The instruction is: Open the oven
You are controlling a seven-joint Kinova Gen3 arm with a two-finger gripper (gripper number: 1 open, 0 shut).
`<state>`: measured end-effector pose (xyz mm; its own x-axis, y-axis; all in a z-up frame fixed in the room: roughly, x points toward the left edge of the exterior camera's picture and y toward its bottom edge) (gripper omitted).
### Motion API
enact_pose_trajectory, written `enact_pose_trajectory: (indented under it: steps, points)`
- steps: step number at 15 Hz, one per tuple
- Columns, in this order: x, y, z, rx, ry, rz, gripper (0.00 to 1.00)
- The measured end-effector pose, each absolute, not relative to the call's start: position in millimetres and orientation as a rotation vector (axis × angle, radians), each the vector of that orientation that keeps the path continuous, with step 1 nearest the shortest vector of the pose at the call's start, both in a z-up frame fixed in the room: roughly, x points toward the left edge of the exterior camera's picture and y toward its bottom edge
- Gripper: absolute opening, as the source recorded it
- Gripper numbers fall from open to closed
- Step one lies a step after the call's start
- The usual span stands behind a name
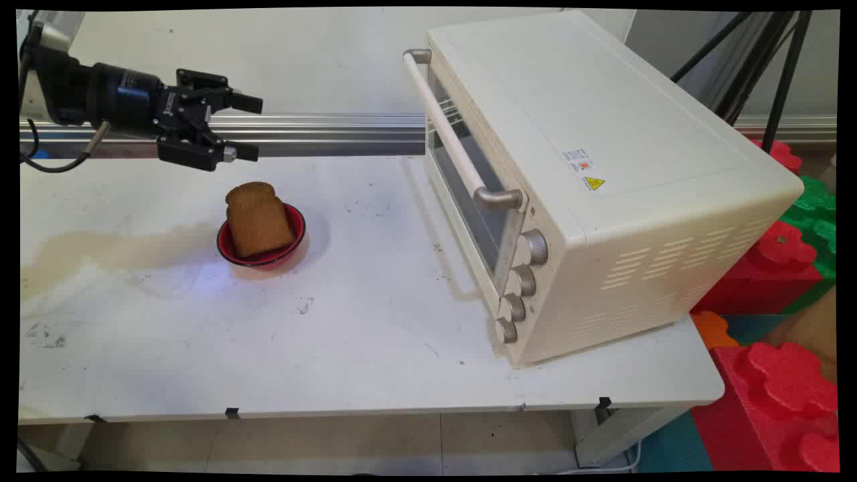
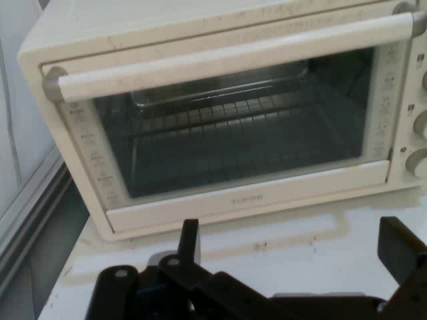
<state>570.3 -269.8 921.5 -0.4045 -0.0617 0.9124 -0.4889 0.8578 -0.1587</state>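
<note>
My black gripper (image 1: 249,128) hangs level above the table's far left, pointing right toward the oven, its fingers spread open with nothing between them. Below and slightly right of it, a slice of brown toast (image 1: 258,218) leans in a small red bowl (image 1: 294,235) on the white table (image 1: 335,335). A cream toaster oven (image 1: 602,167) stands at the right, its glass door (image 2: 233,127) closed under a long bar handle (image 1: 455,147). In the hand view the oven door fills the frame, with a wire rack behind the glass, and my gripper (image 2: 293,243) rises from the bottom edge.
Several knobs (image 1: 522,284) line the oven's front right side. A metal rail (image 1: 321,127) runs along the table's far edge. Red and green foam blocks (image 1: 783,375) are stacked right of the table. A black tripod (image 1: 770,60) stands behind the oven.
</note>
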Motion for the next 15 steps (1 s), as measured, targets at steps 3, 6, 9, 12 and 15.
enact_pose_trajectory:
  steps: [3, 6, 9, 12, 15]
  points:
    - [562.0, -272.6, 928.1, 0.404, -1.927, 0.493, 1.00]
    - [549.8, -278.6, 937.1, 0.403, -1.898, 0.497, 1.00]
    - [534.8, -288.3, 946.1, 0.406, -1.872, 0.500, 1.00]
    - [523.7, -296.4, 952.0, 0.411, -1.856, 0.501, 1.00]
    - [507.6, -309.3, 957.6, 0.415, -1.842, 0.502, 1.00]
